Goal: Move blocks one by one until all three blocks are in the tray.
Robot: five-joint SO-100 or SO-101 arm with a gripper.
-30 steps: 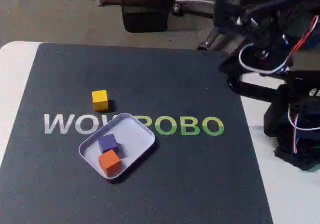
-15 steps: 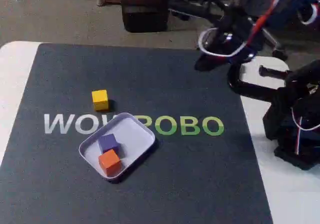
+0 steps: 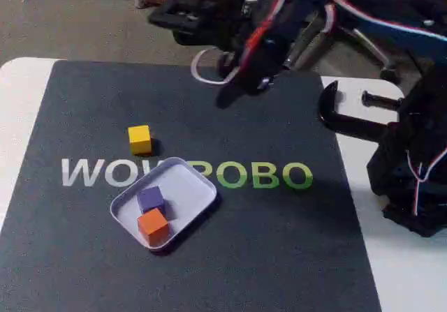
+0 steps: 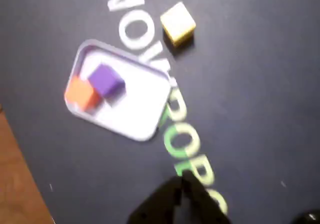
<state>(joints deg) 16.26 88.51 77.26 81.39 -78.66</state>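
One yellow block left: light, rigid; I'd pinch opposite flat faces. My gripper looks pressed together.

An office or hobby workroom, a white table carried a dark branded mat, grey carpet lay beyond, an office chair base stood behind, a clamp gripped the table edge.

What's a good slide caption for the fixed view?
Purple block and orange block sit in the tray; yellow block waits on the mat.
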